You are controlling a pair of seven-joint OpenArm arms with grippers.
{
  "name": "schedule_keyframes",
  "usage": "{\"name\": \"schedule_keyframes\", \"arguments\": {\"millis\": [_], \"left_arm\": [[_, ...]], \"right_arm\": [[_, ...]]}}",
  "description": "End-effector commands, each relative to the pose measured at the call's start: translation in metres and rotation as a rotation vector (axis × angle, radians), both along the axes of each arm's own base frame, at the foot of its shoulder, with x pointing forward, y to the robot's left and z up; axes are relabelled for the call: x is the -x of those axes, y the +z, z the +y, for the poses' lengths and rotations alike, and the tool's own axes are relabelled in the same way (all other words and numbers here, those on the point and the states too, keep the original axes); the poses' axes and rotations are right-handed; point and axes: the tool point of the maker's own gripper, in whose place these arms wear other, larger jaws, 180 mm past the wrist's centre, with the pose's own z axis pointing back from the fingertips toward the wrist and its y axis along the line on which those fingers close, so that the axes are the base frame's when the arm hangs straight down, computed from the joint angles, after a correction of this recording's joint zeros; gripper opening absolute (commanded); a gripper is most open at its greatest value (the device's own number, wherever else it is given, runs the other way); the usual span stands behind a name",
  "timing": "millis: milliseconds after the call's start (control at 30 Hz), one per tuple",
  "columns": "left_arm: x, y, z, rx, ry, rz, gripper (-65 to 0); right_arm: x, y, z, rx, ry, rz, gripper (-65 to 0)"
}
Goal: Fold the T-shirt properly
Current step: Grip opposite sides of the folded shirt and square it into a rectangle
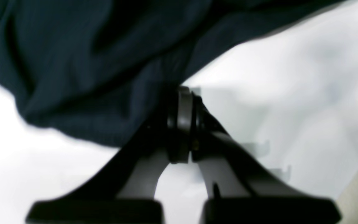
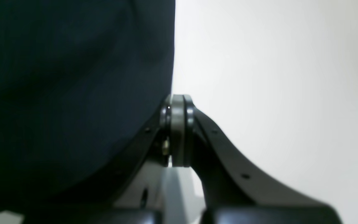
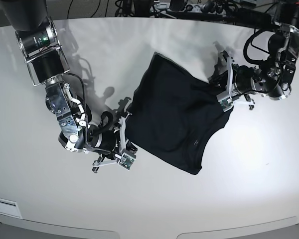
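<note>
Item: T-shirt (image 3: pixel 172 117) — black, short-sleeved, no print, spread part-crumpled near the middle of the white bench (image 3: pixel 154 199). Its neckline faces the near right edge of the garment in the base view; the cloth is rumpled and drawn taut between the two arms.

Left claw (image 3: pixel 224 87) — on the base view's right, at the shirt's right-hand edge. Jaws pressed together on a pinch of the fabric; in the left wrist view the cloth bunches up from the closed tips (image 1: pixel 183 93) and fans out to the upper left (image 1: pixel 89 62). That view is blurred, so finer detail is unreadable.

Right claw (image 3: pixel 125 130) — on the base view's left, at the shirt's left-hand edge. Jaws closed (image 2: pixel 177 99), with the fabric (image 2: pixel 73 93) lying against their left side and filling that half of the right wrist view; the cloth edge runs straight up from the tips. It appears to grip the edge, though the exact bite is hidden.

Surroundings: cables and equipment (image 3: pixel 189 7) along the far edge of the bench, well apart from the shirt. Nothing lies between either claw and the garment. No containers seen.
</note>
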Motion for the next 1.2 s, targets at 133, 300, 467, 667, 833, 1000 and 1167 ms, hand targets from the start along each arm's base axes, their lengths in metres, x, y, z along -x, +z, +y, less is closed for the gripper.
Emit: {"name": "schedule_keyframes", "arguments": {"millis": [133, 300, 467, 667, 833, 1000, 1167], "left_arm": [[-0.027, 0.012, 0.015, -0.007, 0.064, -0.116, -65.0], [-0.042, 0.003, 0.031, -0.011, 0.13, -0.165, -65.0], [-0.062, 0.002, 0.044, 0.012, 0.152, -0.186, -65.0], [-0.091, 0.004, 0.045, 0.069, 0.176, -0.233, -65.0], [-0.101, -0.002, 0.024, 0.093, 0.099, -0.258, -65.0], [-0.109, 0.004, 0.015, 0.094, 0.076, -0.269, -65.0], [-0.122, 0.033, 0.012, 0.196, 0.14, -0.252, -65.0]], "right_arm": [[0.005, 0.004, 0.006, -0.041, 0.025, 0.017, -65.0], [0.04, -0.032, 0.008, -0.041, 0.042, 0.131, -65.0], [0.073, -0.05, 0.008, -0.034, 0.056, 0.181, -65.0], [0.117, -0.048, 0.013, -0.019, 0.049, 0.196, -65.0], [0.144, -0.043, 0.011, -0.028, 0.037, 0.198, -65.0], [0.14, -0.034, -0.002, -0.016, -0.043, 0.159, -65.0], [0.106, 0.015, -0.03, -0.103, -0.192, 0.038, -65.0]]}}
